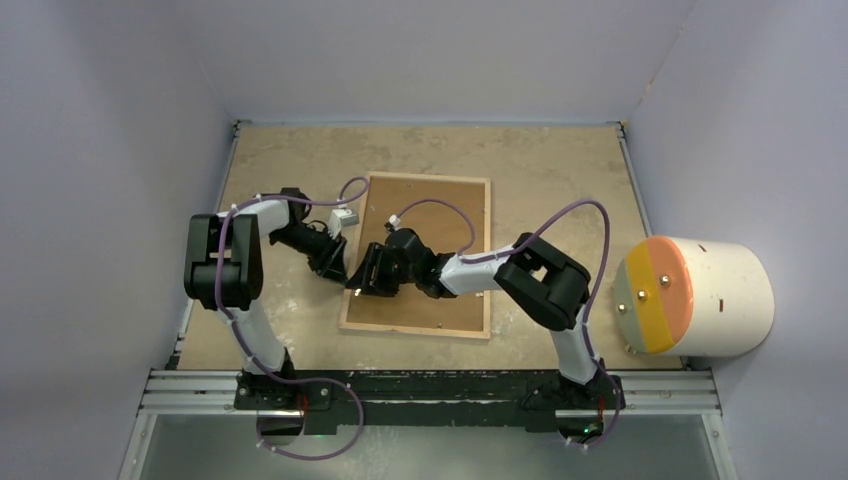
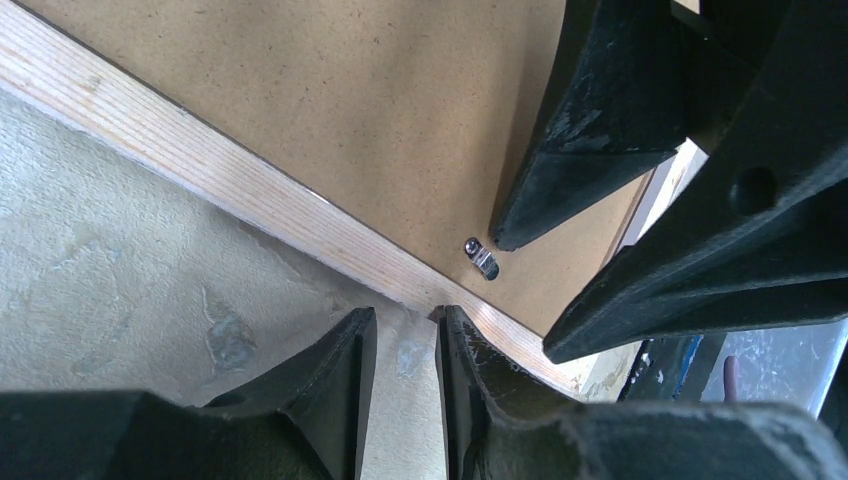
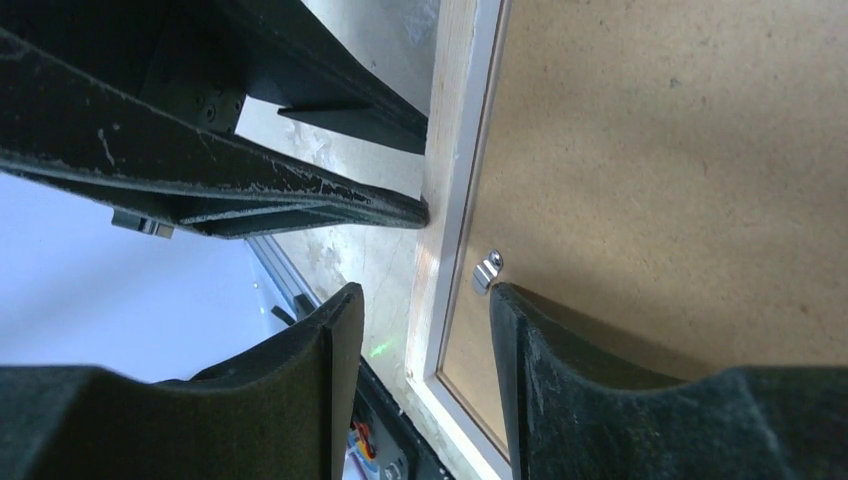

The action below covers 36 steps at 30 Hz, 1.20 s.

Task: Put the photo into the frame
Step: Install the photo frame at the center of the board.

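Left gripper (image 2: 405, 322) is sitting nearly closed, a narrow slit between its fingers, gripping nothing, tips hanging over the table (image 2: 120, 290) right at the outer edge of the frame (image 2: 200, 165). Just ahead of those tips the light-wood rail is running across, then a small metal clip (image 2: 482, 258), then the brown backing board (image 2: 350, 120). Right gripper (image 3: 425, 300) is straddling the same rail, jaws parted and empty, one finger outboard, the other beside the clip. My read: we're working the clip to free the backing; next move needs a fingertip swinging the tab off the board. Frame is lying flat, back up, under both grippers. No sign of the photo, possibly under the board, can't tell.
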{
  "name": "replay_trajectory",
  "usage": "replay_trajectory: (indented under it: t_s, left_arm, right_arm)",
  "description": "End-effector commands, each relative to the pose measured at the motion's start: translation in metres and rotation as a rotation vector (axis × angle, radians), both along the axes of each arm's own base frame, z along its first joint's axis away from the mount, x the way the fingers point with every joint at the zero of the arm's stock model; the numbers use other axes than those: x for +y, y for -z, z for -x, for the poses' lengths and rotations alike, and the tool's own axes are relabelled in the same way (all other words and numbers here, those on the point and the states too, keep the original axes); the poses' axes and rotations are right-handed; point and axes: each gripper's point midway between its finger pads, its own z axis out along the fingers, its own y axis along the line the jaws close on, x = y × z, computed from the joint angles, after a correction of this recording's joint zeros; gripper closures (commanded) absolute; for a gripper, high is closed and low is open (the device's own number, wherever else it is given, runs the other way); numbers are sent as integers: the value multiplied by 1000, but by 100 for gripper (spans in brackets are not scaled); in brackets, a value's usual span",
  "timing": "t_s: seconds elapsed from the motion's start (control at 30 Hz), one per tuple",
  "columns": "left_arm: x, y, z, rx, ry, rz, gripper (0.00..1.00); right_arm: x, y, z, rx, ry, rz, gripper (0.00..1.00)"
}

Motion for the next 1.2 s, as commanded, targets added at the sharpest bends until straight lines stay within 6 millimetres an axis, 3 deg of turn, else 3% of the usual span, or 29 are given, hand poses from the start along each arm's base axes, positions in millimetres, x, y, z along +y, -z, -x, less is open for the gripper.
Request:
replay_trajectory:
  t_s: [0.0, 0.83, 1.0, 1.17]
  left_arm:
    - [5, 9, -5, -55, 16, -33, 70]
    - [8, 9, -6, -75, 35, -47, 71]
    - [13, 0, -12, -94, 37, -57, 69]
    - [22, -12, -34, -129, 0, -66, 67]
  right_arm:
    - [8, 3, -5, -1, 11, 1, 48]
    - [19, 13, -13, 14, 31, -20, 55]
    - [12, -10, -5, 14, -1, -56, 53]
    - [-23, -44, -28, -71, 43, -64, 42]
